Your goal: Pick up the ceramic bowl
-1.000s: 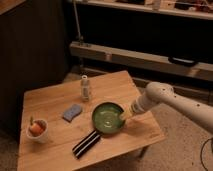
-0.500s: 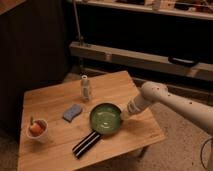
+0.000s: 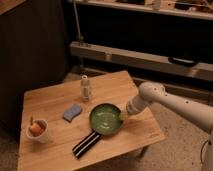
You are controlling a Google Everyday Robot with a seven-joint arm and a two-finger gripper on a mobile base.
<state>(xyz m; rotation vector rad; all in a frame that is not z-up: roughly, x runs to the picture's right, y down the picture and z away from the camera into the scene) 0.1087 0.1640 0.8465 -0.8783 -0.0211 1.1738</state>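
Since the earlier frames, the bowl (image 3: pixel 105 119) has been shifted slightly toward 9 o'clock on the worktop (image 3: pixel 50 105), and the arm has been drawn in closer over the worktop edge, so that the claw (image 3: pixel 125 115) is now seen at the bowl's 3 o'clock rim. The bowl is found near the worktop's middle, lying flat, with the striped bar (image 3: pixel 87 143) touching or just under its 7 o'clock edge, the blue sponge (image 3: pixel 72 112) just beside it at 10 o'clock, the small bottle (image 3: pixel 86 88) near at 11 o'clock, and the white cup (image 3: pixel 37 130) well apart at 9 o'clock.

Whether the claw is released or clenched on the rim cannot be told; its tips are hidden against the rim.

For the step in hand, a pinch across the rim wall is judged to be called for: one finger should be placed inside the bowl and one outside, set deep enough that the glossy surface is not slipped off. The close should be made firmly before any lift. The lift should be taken straight up and slowly, since a wide bowl held at one edge is likely to be tilted by its own weight, and the bar could be dragged along.
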